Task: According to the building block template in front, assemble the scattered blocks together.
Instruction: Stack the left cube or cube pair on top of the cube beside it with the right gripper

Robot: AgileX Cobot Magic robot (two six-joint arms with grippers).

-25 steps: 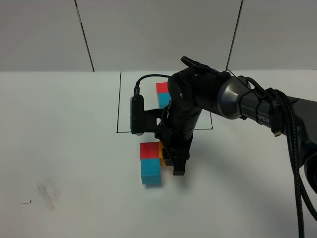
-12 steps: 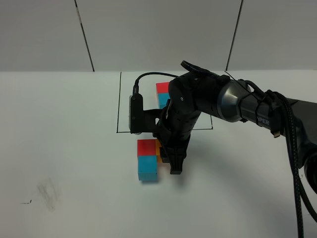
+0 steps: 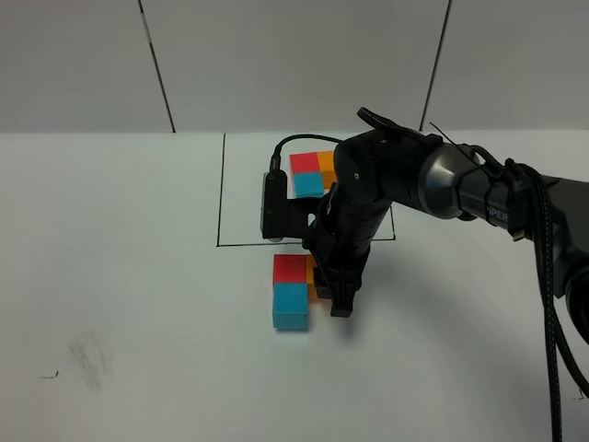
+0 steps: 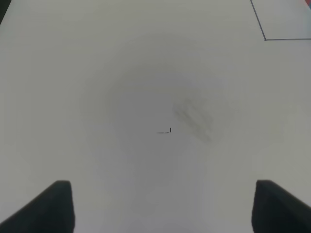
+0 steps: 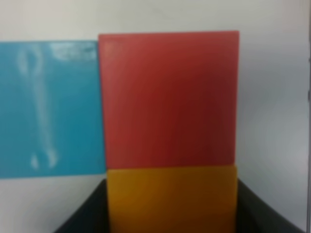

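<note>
The building block template [image 3: 311, 173], a tight L of red, orange and light blue cubes, sits at the back inside a black outlined square. In front of that square lie the scattered blocks. The red one [image 3: 289, 268] has the light blue one [image 3: 291, 307] touching its near side, and the orange one [image 3: 318, 285] sits against its right side, half hidden. My right gripper [image 3: 337, 299] points down at the orange block. In the right wrist view the orange block [image 5: 171, 204] sits between the dark fingers [image 5: 82, 218], pressed against red [image 5: 167, 97], with blue [image 5: 51, 107] beside red. My left gripper [image 4: 170, 208] hangs open over bare table.
The black outlined square [image 3: 221, 198] marks the table's back middle. A faint grey smudge [image 3: 87, 354] and a small black mark [image 3: 48, 375] lie at the front left, and the left wrist view shows the smudge [image 4: 194, 116] too. The right arm's cable [image 3: 543, 276] runs along the right side.
The right gripper has shifted right and slightly back, and the red, blue and orange cluster moved with it. The template's orange cube, hidden before by the arm, now shows.
</note>
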